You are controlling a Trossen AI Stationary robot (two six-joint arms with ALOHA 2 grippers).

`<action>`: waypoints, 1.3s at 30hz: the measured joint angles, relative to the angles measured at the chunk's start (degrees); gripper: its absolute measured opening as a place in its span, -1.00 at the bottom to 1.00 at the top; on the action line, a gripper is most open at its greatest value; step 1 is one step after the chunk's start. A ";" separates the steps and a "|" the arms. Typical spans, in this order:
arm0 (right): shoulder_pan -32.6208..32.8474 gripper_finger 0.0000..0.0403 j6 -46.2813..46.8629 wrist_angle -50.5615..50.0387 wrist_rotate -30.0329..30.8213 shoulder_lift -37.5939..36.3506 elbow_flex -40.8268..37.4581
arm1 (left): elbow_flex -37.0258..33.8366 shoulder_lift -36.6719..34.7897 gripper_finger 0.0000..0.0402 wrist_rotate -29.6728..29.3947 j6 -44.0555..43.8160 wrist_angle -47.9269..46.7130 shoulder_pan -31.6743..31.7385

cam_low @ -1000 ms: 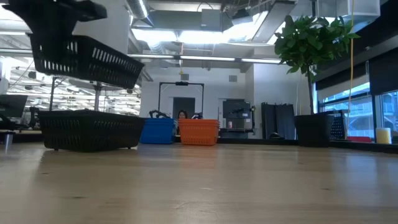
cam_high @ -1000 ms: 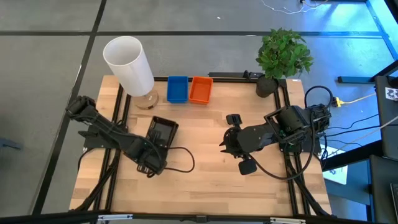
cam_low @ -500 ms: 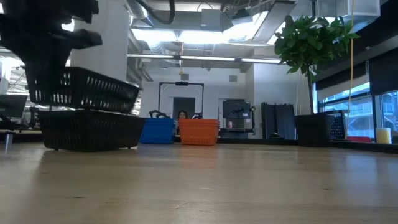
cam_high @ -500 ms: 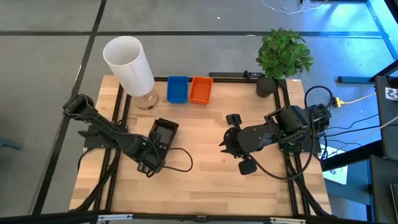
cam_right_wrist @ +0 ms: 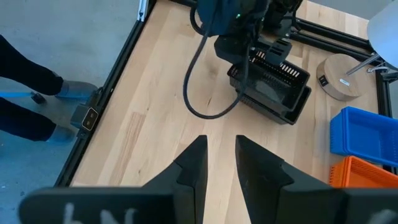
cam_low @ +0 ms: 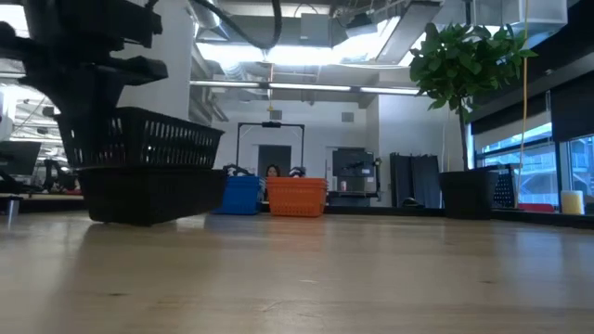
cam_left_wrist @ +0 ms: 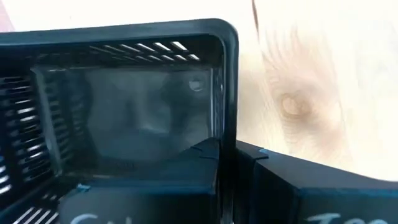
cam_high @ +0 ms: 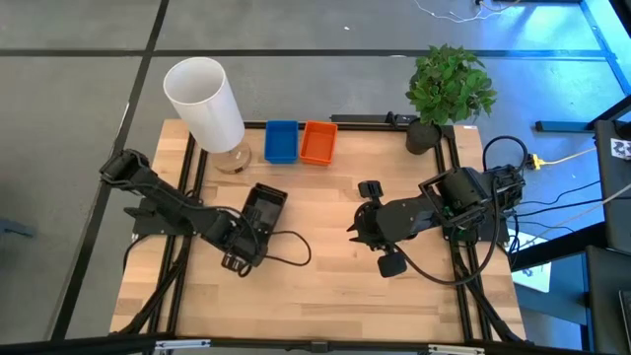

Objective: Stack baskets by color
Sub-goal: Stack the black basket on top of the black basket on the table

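Observation:
Two black baskets are at the table's left. The upper one (cam_low: 144,137) sits partly in the lower one (cam_low: 153,195), which rests on the tabletop. My left gripper (cam_high: 248,235) is shut on the upper basket (cam_high: 264,209) at its near end. A blue basket (cam_high: 281,141) and an orange basket (cam_high: 317,143) stand side by side at the far edge. My right gripper (cam_high: 353,229) hangs open above the table's middle right (cam_right_wrist: 221,158), with nothing between its fingers. My left gripper pinches one wall of the upper black basket at its rim (cam_left_wrist: 225,124), one finger inside the basket and one finger (cam_left_wrist: 292,186) outside. The fingers come steeply from above. The basket is still tilted, partly sunk into the lower black basket.
A tall white cylinder (cam_high: 202,99) stands on a round wooden base at the far left. A potted green plant (cam_high: 449,89) fills the far right corner. A black cable (cam_high: 286,251) loops on the wood beside the left gripper. Bare wood lies along the near edge.
My left gripper has come down and a little toward the table's right with the black basket. That basket, tilted and clear above the lower one a second ago, has come down partly into it, still tilted. The lower basket has slid slightly toward the right.

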 joint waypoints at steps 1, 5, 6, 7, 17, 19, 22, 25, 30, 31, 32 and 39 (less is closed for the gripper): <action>0.01 -0.59 -0.02 0.00 0.01 0.00 0.00 | 0.43 0.00 -1.00 0.10 0.62 -0.01 0.13; -0.02 -0.59 -0.02 0.00 0.01 0.00 0.00 | 2.51 0.00 -1.00 0.20 3.50 -0.95 0.11; 0.01 -0.59 -0.04 0.00 0.01 0.00 0.00 | 2.78 0.00 -1.00 0.20 4.16 -1.24 0.19; -0.01 -0.59 -0.04 0.00 0.01 0.00 0.00 | 2.79 0.00 -1.00 0.20 4.45 -1.27 0.42; 0.00 -0.59 -0.11 -0.01 0.01 0.00 0.00 | 2.79 0.02 -1.00 0.85 7.05 -2.51 5.07; -0.02 -0.59 -0.23 -0.02 0.01 0.00 0.00 | 2.79 0.02 -1.00 1.78 7.72 -2.07 5.82; -0.01 -0.59 -0.26 -0.02 -0.01 0.00 0.00 | 2.50 0.02 -1.00 2.83 8.63 -1.92 6.72; -0.01 -0.59 -0.26 -0.02 -0.01 0.00 0.00 | 1.50 0.02 -1.00 4.28 8.92 -2.11 7.40; 0.00 -0.59 -0.26 -0.04 -0.01 0.00 0.00 | 1.26 0.02 -1.00 4.13 10.65 -1.52 8.61; -0.01 -0.59 -0.26 -0.04 -0.02 0.00 -0.02 | 1.26 0.02 -1.00 4.13 11.15 -1.07 8.88; -0.02 -0.59 -0.26 -0.04 -0.02 0.00 -0.02 | 1.26 0.02 -1.00 4.11 11.53 -0.66 9.13; -0.04 -0.59 -0.31 -0.04 0.00 0.00 -0.02 | 1.24 0.02 -0.97 4.00 10.55 -0.31 10.62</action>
